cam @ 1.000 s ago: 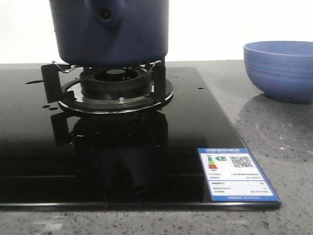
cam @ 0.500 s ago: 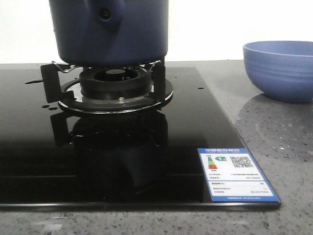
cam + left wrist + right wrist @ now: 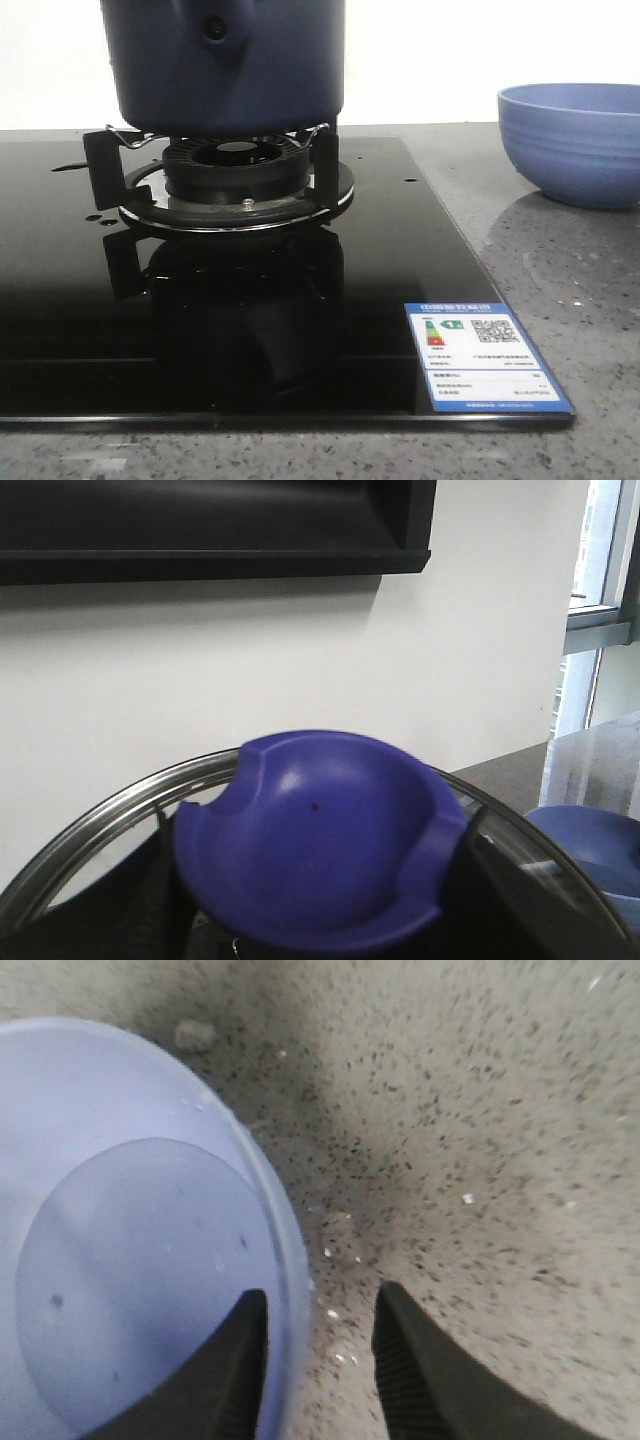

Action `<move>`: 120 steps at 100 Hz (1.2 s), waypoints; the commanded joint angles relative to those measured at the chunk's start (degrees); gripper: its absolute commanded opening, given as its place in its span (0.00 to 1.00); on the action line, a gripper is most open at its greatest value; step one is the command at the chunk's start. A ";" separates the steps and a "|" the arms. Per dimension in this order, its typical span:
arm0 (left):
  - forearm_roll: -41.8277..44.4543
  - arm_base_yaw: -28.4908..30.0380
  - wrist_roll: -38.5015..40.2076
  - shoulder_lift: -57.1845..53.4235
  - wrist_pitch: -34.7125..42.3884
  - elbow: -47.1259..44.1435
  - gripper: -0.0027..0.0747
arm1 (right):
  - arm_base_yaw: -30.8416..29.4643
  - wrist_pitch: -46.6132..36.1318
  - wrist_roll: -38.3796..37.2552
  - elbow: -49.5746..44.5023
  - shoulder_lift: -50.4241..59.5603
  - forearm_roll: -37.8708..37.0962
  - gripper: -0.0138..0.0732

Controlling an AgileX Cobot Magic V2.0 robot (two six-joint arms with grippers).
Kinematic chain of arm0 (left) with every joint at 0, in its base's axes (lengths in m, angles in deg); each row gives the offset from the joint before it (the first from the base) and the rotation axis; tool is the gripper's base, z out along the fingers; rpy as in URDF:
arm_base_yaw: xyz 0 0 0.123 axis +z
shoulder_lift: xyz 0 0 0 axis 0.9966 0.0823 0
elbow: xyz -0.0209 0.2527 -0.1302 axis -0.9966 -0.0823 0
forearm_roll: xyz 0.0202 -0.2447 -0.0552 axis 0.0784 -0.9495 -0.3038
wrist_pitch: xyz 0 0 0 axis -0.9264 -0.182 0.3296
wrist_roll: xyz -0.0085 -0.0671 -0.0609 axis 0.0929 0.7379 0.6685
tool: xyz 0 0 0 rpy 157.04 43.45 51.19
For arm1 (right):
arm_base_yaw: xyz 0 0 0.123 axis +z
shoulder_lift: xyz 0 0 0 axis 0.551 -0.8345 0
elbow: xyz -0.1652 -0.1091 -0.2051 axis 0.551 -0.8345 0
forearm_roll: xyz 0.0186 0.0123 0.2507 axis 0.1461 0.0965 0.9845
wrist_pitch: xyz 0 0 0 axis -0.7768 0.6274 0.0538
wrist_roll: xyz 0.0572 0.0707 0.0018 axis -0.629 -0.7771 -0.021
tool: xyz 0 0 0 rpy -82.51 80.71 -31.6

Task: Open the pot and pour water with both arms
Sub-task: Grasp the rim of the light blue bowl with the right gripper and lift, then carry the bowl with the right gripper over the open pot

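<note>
- The pot [image 3: 225, 65] is sitting on the pan supports of the gas burner [image 3: 237, 175], which is occupying the rear left part of the black glass hob [image 3: 380, 270]. Its handle lug, with the dark hole, is facing the front camera.
- The hob is lying on the speckled grey worktop [image 3: 590, 320]; an energy label [image 3: 485, 355] is sticking to the hob's near right corner.
- The periwinkle-blue bowl [image 3: 575, 140] is standing on the worktop beyond the hob's right edge, well apart from the pot.
- In the left wrist view, a glass lid [image 3: 110, 815] with a metal rim and a purple-blue knob [image 3: 320, 840] is filling the frame close to the camera, with a white wall behind it. The left gripper's fingers are showing on either side of the knob.
- In the same view, part of the bowl [image 3: 590, 845] is appearing beyond the lid's rim.
- The right gripper [image 3: 320, 1360] is hovering over the bowl's [image 3: 130, 1250] rim with its jaws parted and holding nothing: one finger is over the bowl's interior, the other over the worktop [image 3: 480, 1140] just beside it.
- Small glistening drops of water [image 3: 335, 1310] are lying on the worktop beside the bowl's rim, between the two fingers.
</note>
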 commanded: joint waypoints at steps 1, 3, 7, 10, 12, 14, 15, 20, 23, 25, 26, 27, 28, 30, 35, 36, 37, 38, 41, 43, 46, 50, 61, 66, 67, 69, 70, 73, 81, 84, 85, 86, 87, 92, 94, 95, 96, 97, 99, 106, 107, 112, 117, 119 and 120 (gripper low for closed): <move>-3.40 -0.41 0.49 -0.06 -0.59 1.89 0.42 | -0.36 -2.67 0.38 1.87 0.12 1.95 0.42; -3.40 -0.41 0.49 -0.06 -0.59 1.89 0.42 | -0.36 -2.77 0.38 1.87 -0.01 2.25 0.41; -3.40 -0.41 0.49 -0.06 -0.59 1.89 0.42 | -0.36 -3.29 0.38 1.87 -0.18 2.57 0.38; -3.40 -0.41 0.49 -0.06 -0.59 1.89 0.42 | -0.36 -3.49 0.38 1.87 -0.46 2.85 0.36; -3.40 -0.41 0.49 -0.06 -0.59 1.89 0.42 | -0.36 -3.74 0.38 1.87 -0.60 3.36 0.33; -3.40 -0.41 0.49 -0.06 -0.59 1.89 0.42 | -0.36 -3.75 0.38 1.87 -0.62 3.84 0.31; -3.40 -0.41 0.49 -0.06 -0.59 1.89 0.42 | -0.36 -3.75 0.38 1.87 -0.69 4.00 0.30; -3.40 -0.41 0.49 -0.06 -0.59 1.89 0.42 | -0.36 -3.83 0.38 1.87 -0.94 5.05 0.24; -3.40 -0.41 0.49 -0.06 -0.59 1.89 0.42 | -0.36 -3.83 0.38 1.87 -1.10 5.45 0.20; -3.40 -0.41 0.49 -0.06 -0.59 1.89 0.42 | -0.36 -3.83 0.38 1.87 -1.09 5.44 0.18; -3.40 -0.41 0.49 -0.06 -0.59 1.89 0.42 | -0.36 -3.83 0.38 1.87 -1.09 5.44 0.16; -3.40 -0.41 0.49 -0.06 -0.59 1.89 0.42 | -0.36 -3.83 0.38 1.87 -1.09 5.56 0.15; -3.40 -0.41 0.49 -0.06 -0.59 1.89 0.42 | -0.36 -3.83 0.38 1.87 -1.09 5.56 0.14; -3.40 -0.41 0.49 -0.06 -0.59 1.89 0.42 | -0.36 -3.83 0.38 1.87 -1.09 5.56 0.12; -3.40 -0.41 0.49 -0.06 -0.59 1.89 0.42 | -0.36 -3.83 0.44 1.87 -0.96 5.56 0.08; -3.40 -0.41 0.49 -0.06 -0.59 1.89 0.42 | -0.36 -3.83 0.60 2.00 -0.95 5.56 0.08; -3.40 -0.41 0.49 -0.06 -0.59 1.89 0.42 | -0.36 -3.83 0.60 2.01 -0.95 5.56 0.08; -3.40 -0.41 0.49 -0.06 -0.59 1.89 0.42 | -0.36 -3.71 0.84 2.01 -0.95 5.71 0.08; -3.40 -0.41 0.49 -0.06 -0.59 1.89 0.42 | -0.36 -3.12 1.22 2.53 -0.95 5.81 0.08; -3.40 -0.41 0.49 -0.06 -0.59 1.89 0.42 | -0.36 -2.83 1.52 2.96 -0.87 5.91 0.08; -3.40 -0.41 0.49 -0.06 -0.59 1.89 0.42 | -0.26 -1.94 2.06 3.64 -0.82 6.21 0.08; -3.40 -0.41 0.49 -0.06 -0.59 1.89 0.42 | -0.14 -0.94 3.65 4.96 -0.72 7.22 0.08; -3.40 -0.41 0.49 -0.06 -0.59 1.89 0.42 | -0.14 3.82 5.61 10.07 -0.72 9.43 0.08; -3.40 -0.41 0.49 -0.06 -0.59 1.89 0.42 | -0.14 5.85 5.72 13.02 -0.72 9.73 0.08; -3.40 -0.41 0.49 -0.06 -0.59 1.89 0.42 | 0.00 6.73 5.82 13.90 -0.72 9.85 0.08; -3.40 -0.41 0.49 -0.06 -0.59 1.89 0.42 | 0.17 7.29 5.82 15.24 -0.72 9.85 0.08; -3.40 -0.41 0.49 -0.06 -0.59 1.89 0.42 | 0.19 7.80 5.82 15.70 -0.72 9.85 0.08; -3.40 -0.41 0.49 -0.06 -0.59 1.89 0.42 | 0.65 8.54 5.82 17.52 -0.72 9.85 0.08; -3.40 -0.41 0.49 -0.06 -0.59 1.89 0.42 | 2.63 10.36 5.94 22.90 -0.72 9.85 0.08; -3.40 -0.41 0.49 -0.06 -0.59 1.89 0.42 | 3.58 10.64 5.94 24.68 -0.83 9.85 0.09; -3.40 -0.41 0.49 -0.06 -0.59 1.89 0.42 | 4.08 10.65 5.94 25.63 -0.98 9.85 0.09; -3.40 -0.41 0.49 -0.06 -0.59 1.89 0.42 | 4.35 10.80 5.94 26.10 -0.94 9.85 0.09; -3.40 -0.41 0.49 -0.06 -0.59 1.89 0.42 | 4.62 10.80 5.94 26.58 -1.10 9.85 0.09; -3.40 -0.41 0.49 -0.06 -0.59 1.89 0.42 | 7.00 10.92 5.94 30.41 -1.91 9.85 0.09; -3.40 -0.41 0.49 -0.06 -0.59 1.89 0.42 | 7.98 11.04 5.94 31.41 -2.22 9.85 0.09; -3.40 -0.41 0.49 -0.06 -0.59 1.89 0.42 | 8.31 11.25 5.94 32.45 -2.52 9.85 0.09; -3.40 -0.41 0.49 -0.06 -0.59 1.89 0.42 | 8.64 11.34 5.94 32.97 -2.71 9.69 0.09; -3.40 -0.41 0.49 -0.06 -0.59 1.89 0.42 | 9.32 11.42 5.94 34.01 -3.13 9.72 0.09; -3.40 -0.41 0.49 -0.06 -0.59 1.89 0.42 | 10.32 11.76 5.94 35.66 -3.77 9.63 0.09; -3.40 -0.41 0.49 -0.06 -0.59 1.89 0.42 | 13.77 13.34 5.94 41.38 -6.59 8.78 0.09; -3.40 -0.41 0.49 -0.06 -0.59 1.89 0.42 | 14.12 13.71 5.94 41.96 -6.91 8.57 0.09; -3.40 -0.41 0.49 -0.06 -0.59 1.89 0.42 | 16.52 14.86 5.84 46.03 -9.16 7.54 0.10; -3.40 -0.41 0.49 -0.06 -0.59 1.89 0.42 | 18.85 15.83 5.05 50.14 -11.53 5.41 0.11; -3.40 -0.41 0.49 -0.06 -0.59 1.89 0.42 | 19.82 16.26 4.77 51.92 -12.53 4.32 0.11; -3.40 -0.41 0.49 -0.06 -0.59 1.89 0.42 | 20.45 16.43 4.55 53.10 -13.21 3.97 0.11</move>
